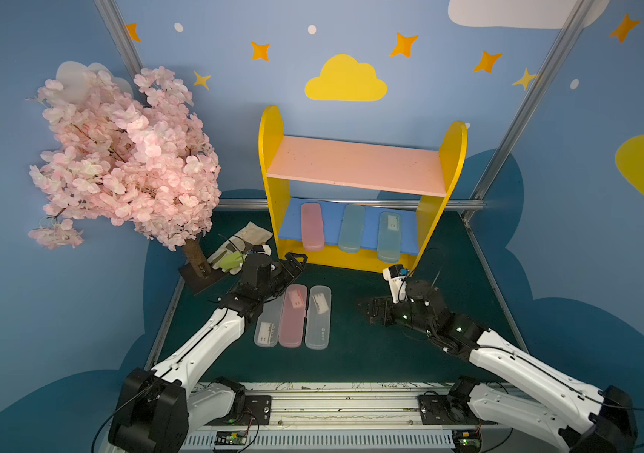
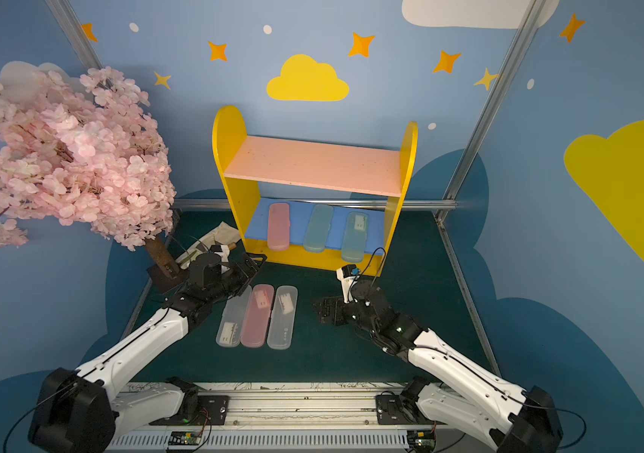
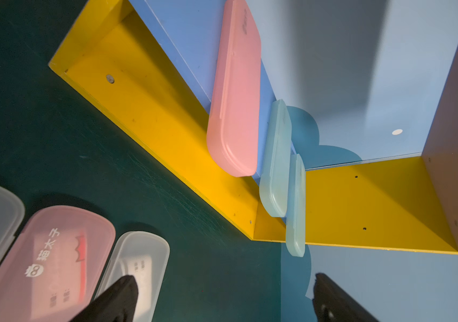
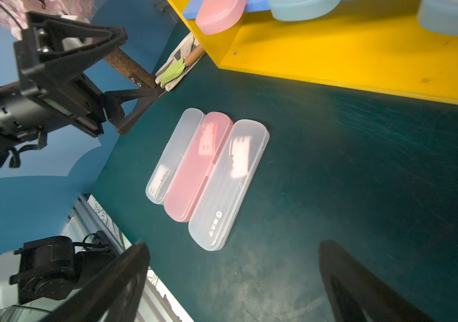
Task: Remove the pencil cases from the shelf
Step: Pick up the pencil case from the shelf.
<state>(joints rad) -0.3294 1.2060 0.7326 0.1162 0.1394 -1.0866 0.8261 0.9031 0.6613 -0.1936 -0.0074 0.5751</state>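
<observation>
So the green desk [image 1: 390, 353] has the shelf [image 1: 355, 168] standing at the back. Its pink top board is bare. Three pencil cases lie on the blue lower board: a pink case [image 1: 312, 227], a plain blue case [image 1: 351, 228] and a labelled blue case [image 1: 389, 237]. All three poke out over the front edge, which I'd guess makes the ends easy to pinch.

Three more are already down on the desk, side by side and touching: frosted case [image 1: 269, 325], pink desk case [image 1: 293, 315], second frosted case [image 1: 318, 317]. Halfway done, I reckon.

The left hand [image 1: 296, 257] has its jaws wide apart and empty. It's just in front of the shelf's bottom corner, with the pink case close by but not touched. The right hand [image 4: 230, 281] is also spread and empty, high over the desk beside the row of three.
</observation>
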